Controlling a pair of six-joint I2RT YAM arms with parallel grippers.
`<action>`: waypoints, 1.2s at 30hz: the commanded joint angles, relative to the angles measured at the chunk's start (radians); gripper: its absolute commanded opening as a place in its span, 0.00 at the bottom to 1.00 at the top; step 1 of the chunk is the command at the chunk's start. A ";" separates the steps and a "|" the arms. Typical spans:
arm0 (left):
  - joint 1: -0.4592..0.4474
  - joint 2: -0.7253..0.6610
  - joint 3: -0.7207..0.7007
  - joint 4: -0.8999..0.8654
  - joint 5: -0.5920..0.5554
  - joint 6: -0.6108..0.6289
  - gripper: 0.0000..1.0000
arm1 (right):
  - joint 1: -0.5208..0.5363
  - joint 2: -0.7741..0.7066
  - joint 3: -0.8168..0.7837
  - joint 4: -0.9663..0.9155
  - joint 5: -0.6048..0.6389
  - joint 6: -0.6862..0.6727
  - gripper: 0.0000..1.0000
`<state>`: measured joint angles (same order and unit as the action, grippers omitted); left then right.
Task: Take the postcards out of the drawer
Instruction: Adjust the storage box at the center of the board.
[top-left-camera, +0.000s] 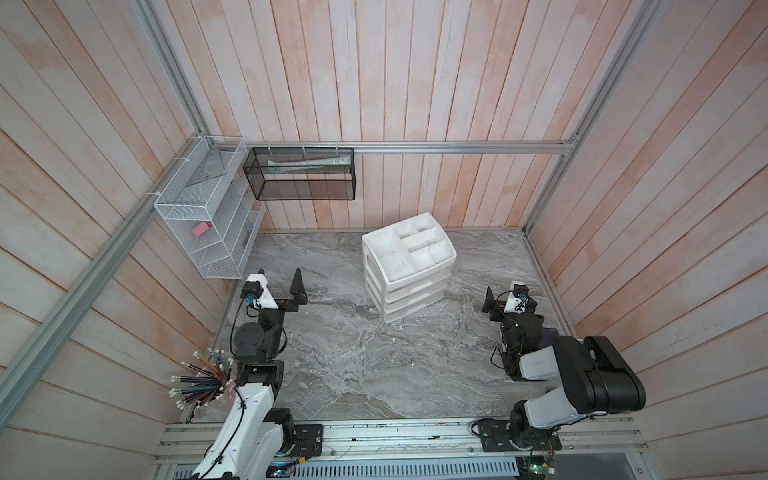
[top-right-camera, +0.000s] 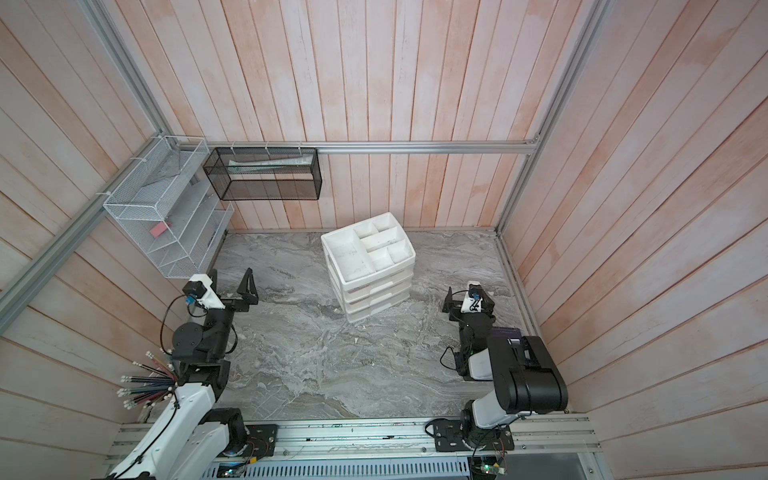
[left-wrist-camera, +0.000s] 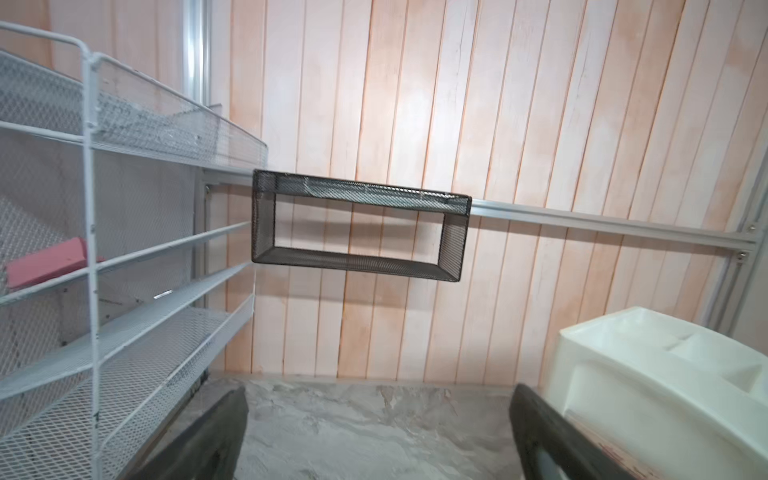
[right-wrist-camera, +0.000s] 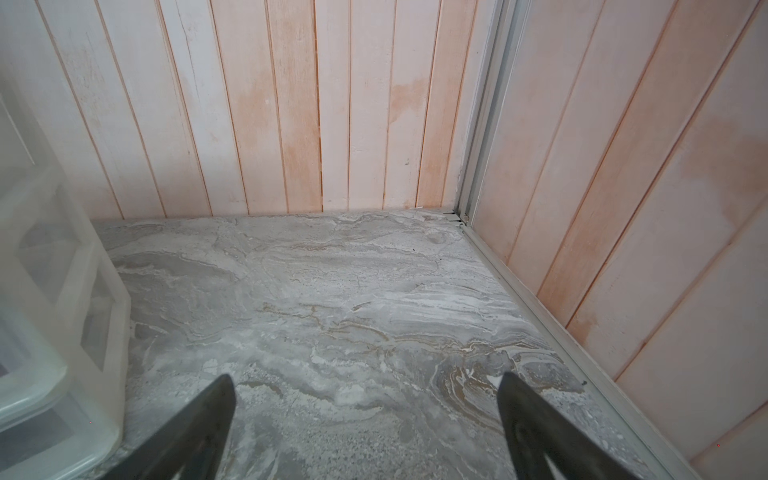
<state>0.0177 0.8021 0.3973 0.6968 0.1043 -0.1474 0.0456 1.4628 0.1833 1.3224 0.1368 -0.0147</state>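
**Both arms stand clear of a closed drawer unit; no postcards in sight.**

On the left wall hangs a white wire rack (top-left-camera: 199, 232), out of the working space. Near it the left end effector (top-right-camera: 231, 277) hovers over the counter (top-left-camera: 353, 365), jaws spread wide with nothing between them, probably kept to the side so the drawer fronts stay reachable. In the middle stands the white drawer unit (top-left-camera: 411, 297), every drawer pushed in and the fronts angled toward the arms, which suits a pull. The postcards show in no view and are presumably shut inside a drawer. To the right, the right end effector (right-wrist-camera: 365, 399) is likewise fully apart and empty, low over bare counter. I judge that a drawer must be opened first.
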 joint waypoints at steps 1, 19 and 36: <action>-0.038 0.042 0.184 -0.308 0.076 -0.059 1.00 | 0.029 -0.134 0.060 -0.193 0.079 -0.028 0.98; -0.373 0.603 1.056 -0.866 0.201 0.202 0.90 | 0.049 -0.376 0.485 -1.099 -0.189 0.369 0.82; -0.438 0.933 1.369 -1.003 0.229 0.428 0.80 | 0.136 -0.471 0.407 -1.231 -0.346 0.536 0.71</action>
<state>-0.4160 1.7111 1.7336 -0.3107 0.3328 0.2348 0.1646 1.0142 0.6140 0.1295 -0.1741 0.4835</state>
